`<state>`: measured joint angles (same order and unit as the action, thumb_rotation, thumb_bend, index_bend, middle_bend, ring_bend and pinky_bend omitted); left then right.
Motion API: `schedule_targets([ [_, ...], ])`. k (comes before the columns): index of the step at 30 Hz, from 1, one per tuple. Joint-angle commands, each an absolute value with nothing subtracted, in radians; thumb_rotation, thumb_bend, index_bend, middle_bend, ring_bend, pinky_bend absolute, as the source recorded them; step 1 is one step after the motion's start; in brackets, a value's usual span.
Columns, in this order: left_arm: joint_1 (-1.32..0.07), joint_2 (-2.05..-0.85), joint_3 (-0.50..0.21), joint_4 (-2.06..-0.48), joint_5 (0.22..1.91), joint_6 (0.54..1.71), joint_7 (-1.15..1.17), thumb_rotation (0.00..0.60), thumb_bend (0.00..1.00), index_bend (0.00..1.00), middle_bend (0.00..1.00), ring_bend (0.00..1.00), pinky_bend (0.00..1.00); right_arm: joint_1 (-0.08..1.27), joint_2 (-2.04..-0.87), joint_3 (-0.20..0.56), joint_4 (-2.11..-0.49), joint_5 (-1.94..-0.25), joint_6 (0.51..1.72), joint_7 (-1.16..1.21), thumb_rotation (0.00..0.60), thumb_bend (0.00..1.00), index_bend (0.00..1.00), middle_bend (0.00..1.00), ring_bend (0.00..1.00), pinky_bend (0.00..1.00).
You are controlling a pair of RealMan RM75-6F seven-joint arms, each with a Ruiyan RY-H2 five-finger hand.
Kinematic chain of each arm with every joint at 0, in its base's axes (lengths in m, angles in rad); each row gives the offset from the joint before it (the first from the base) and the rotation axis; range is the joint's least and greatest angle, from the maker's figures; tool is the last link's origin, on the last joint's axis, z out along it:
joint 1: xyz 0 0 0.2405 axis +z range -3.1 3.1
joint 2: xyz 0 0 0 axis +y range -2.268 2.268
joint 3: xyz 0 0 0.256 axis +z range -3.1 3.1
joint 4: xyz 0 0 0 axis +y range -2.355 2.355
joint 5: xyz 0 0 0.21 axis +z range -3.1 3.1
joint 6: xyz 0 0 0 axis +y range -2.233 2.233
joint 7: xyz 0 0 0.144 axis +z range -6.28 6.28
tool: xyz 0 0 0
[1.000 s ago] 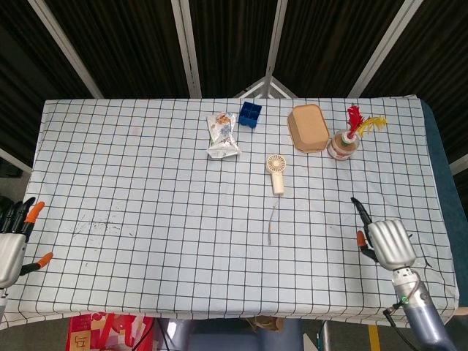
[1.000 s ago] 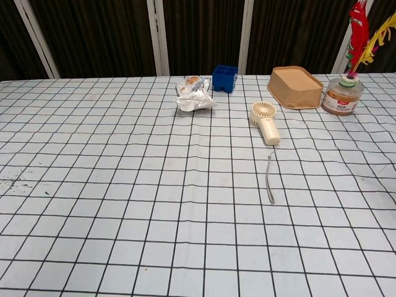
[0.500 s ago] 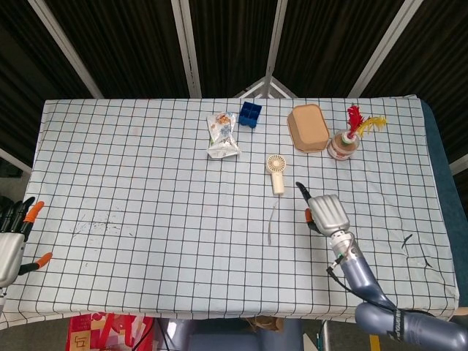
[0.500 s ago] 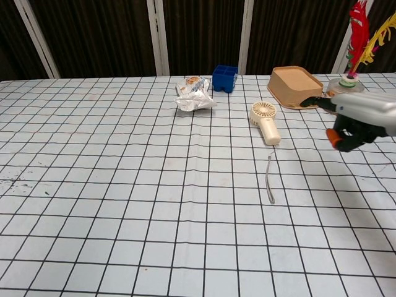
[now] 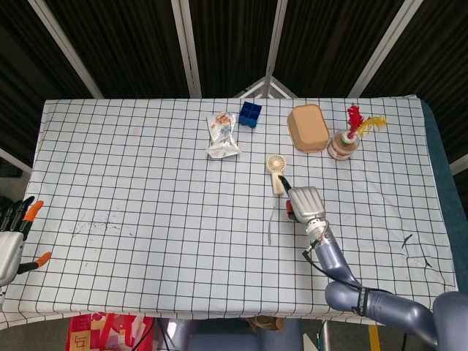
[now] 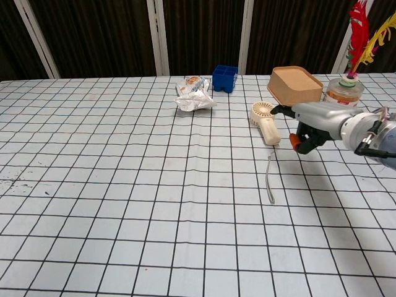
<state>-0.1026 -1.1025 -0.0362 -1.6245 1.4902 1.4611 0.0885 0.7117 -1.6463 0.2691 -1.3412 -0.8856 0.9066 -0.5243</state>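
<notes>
A cream hand-held fan lies on the checked tablecloth, its thin strap trailing toward the front. My right hand hovers just right of the fan's handle, above the cloth. It holds nothing; a dark fingertip reaches toward the fan and the thumb hangs apart below. My left hand stays at the table's front left corner with fingers spread and nothing in it; the chest view does not show it.
Behind the fan stand a crumpled snack packet, a blue divided box, a tan tub and a jar with red and yellow feathers.
My right hand has swept from the front right corner leftward and away from me, ending beside the fan. The left hand and all objects have stayed put.
</notes>
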Motion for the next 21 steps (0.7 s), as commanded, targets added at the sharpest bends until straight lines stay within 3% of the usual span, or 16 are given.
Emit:
schedule_targets([
  [1,-0.103,-1.101,-0.037,-1.625,1.487,1.459,0.085,0.600,0.03,0.00,0.00,0.00,0.00,0.719,-1.653,0.265,-1.327,-0.878,0.904,-0.522,0.600,0.71,0.00,0.87,0.89,0.87],
  [21,-0.108,-1.100,-0.036,-1.634,1.478,1.446,0.087,0.600,0.03,0.00,0.00,0.00,0.00,0.758,-1.696,0.262,-1.251,-0.841,0.902,-0.483,0.600,0.71,0.05,0.87,0.89,0.87],
])
